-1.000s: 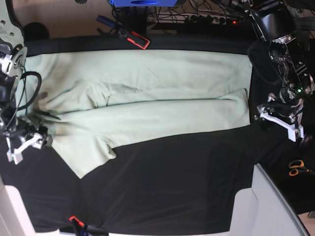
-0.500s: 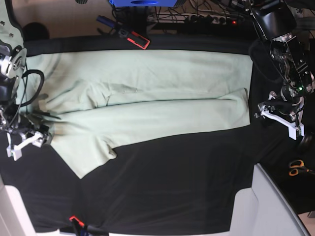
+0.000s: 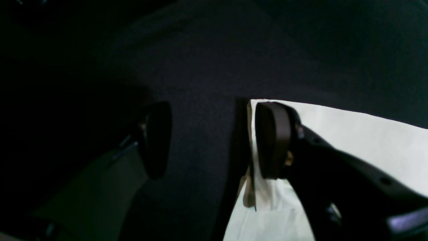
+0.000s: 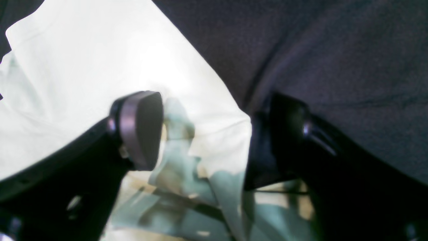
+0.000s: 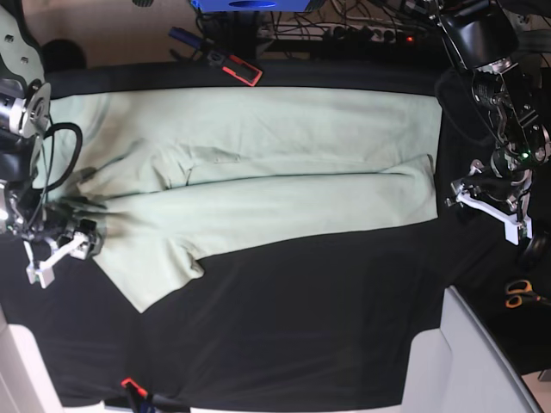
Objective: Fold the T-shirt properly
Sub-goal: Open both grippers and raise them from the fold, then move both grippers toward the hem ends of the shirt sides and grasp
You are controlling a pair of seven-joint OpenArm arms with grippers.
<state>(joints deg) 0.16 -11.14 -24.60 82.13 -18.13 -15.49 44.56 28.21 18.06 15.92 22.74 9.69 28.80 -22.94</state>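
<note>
With the T-shirt [image 5: 258,172] half-folded on the black tablecloth [image 5: 301,327], only the right gripper [image 4: 207,134] gapes empty astride its edge, so closing shallowly may pinch only one layer.

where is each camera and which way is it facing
Base: overhead, looking down on the T-shirt spread on the black tablecloth; both arms show at the side edges.
Left wrist: on the left gripper, looking past open jaws; one finger overlaps the shirt's edge.
Right wrist: on the right gripper, looking down; open jaws straddle the shirt's edge.
Shared: all three show shirt and tablecloth; the base view also shows both grippers.
</note>
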